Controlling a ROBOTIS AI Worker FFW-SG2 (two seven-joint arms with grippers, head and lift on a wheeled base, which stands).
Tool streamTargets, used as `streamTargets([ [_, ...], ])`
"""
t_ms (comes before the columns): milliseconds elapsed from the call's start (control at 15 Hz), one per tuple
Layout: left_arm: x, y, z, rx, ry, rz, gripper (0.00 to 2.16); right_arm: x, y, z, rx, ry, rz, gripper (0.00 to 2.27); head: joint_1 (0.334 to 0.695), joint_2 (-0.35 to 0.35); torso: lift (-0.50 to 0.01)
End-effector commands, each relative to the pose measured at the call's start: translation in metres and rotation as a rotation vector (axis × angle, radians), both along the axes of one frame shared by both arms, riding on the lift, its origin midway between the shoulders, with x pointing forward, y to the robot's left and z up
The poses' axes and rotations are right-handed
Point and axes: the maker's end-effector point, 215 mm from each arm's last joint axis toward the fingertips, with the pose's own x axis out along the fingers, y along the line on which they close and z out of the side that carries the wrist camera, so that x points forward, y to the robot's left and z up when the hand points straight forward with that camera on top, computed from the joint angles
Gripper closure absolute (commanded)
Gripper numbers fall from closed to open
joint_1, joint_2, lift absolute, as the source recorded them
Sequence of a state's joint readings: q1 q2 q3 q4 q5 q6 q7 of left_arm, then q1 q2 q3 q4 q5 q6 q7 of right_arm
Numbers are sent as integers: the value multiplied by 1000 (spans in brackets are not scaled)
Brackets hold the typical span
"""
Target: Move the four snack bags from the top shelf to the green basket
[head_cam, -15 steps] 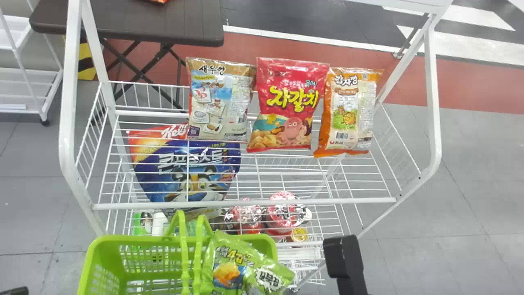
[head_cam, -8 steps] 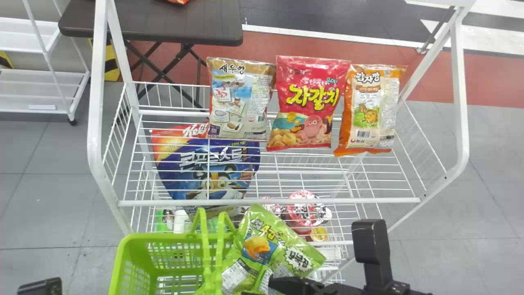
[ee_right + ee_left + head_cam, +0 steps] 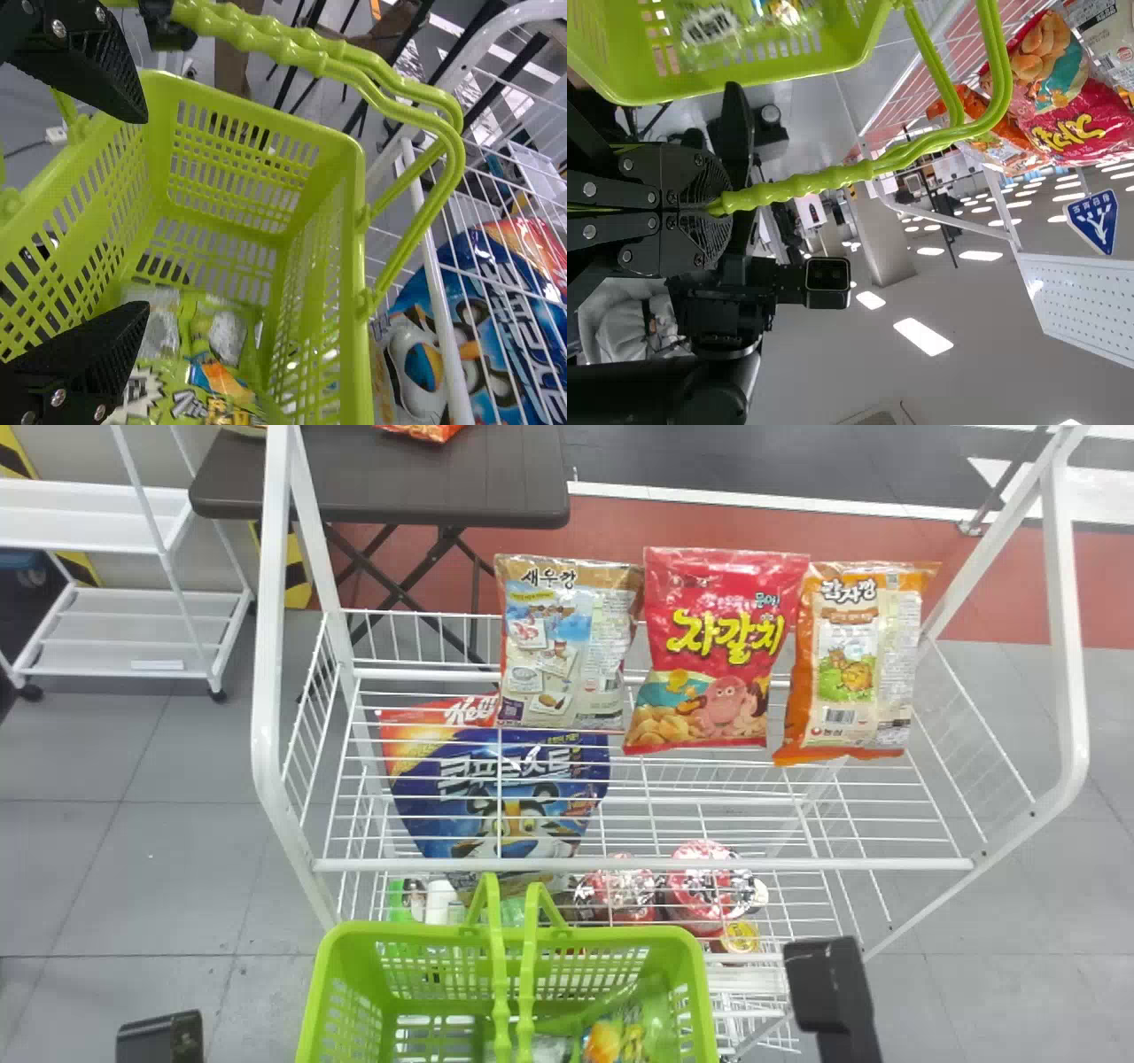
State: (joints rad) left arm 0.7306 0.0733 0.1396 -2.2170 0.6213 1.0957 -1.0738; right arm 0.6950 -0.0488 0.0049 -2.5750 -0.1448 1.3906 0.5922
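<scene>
Jaws of the right gripper (image 3: 146,212) are spread wide, nothing in them.
Red snack bag (image 3: 718,646) is far across the top shelf (image 3: 647,864), past the green basket (image 3: 399,931), long axis roughly upright between the tan bag (image 3: 567,646) and orange bag (image 3: 855,664). Right arm's the nearer one imo, left gripper (image 3: 716,208) has the basket handle (image 3: 802,181) clamped.

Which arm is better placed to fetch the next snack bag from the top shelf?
Right, I'd judge: the right tool is open and empty over the green basket, while the left tool is closed on the basket handles.
</scene>
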Motion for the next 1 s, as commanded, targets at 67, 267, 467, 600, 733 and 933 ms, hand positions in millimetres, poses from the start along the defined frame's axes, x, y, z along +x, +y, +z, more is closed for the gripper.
streamTargets([
  [67, -1, -1, -1, 0, 5, 0, 1308, 79, -31, 30, -73, -277, -103, 53, 695, -156, 0],
  [267, -2, -6, -2, 2, 3, -8, 1308, 171, -31, 76, -114, -608, -180, 60, 695, -198, 0],
  [467, 3, -8, -4, 12, -4, -21, 1308, 253, -8, 121, -188, -948, -255, 70, 695, -173, 0],
  [600, 4, -8, -6, 11, 3, -25, 1308, 299, 16, 116, -245, -1025, -274, 80, 695, -148, 0],
  [733, 4, -5, -7, 9, 10, -27, 1308, 329, 20, 104, -344, -1102, -273, 87, 695, -83, 0],
  [933, 9, 1, -10, -2, 25, -30, 1305, 360, 14, 84, -437, -1122, -306, 87, 695, -52, 0],
])
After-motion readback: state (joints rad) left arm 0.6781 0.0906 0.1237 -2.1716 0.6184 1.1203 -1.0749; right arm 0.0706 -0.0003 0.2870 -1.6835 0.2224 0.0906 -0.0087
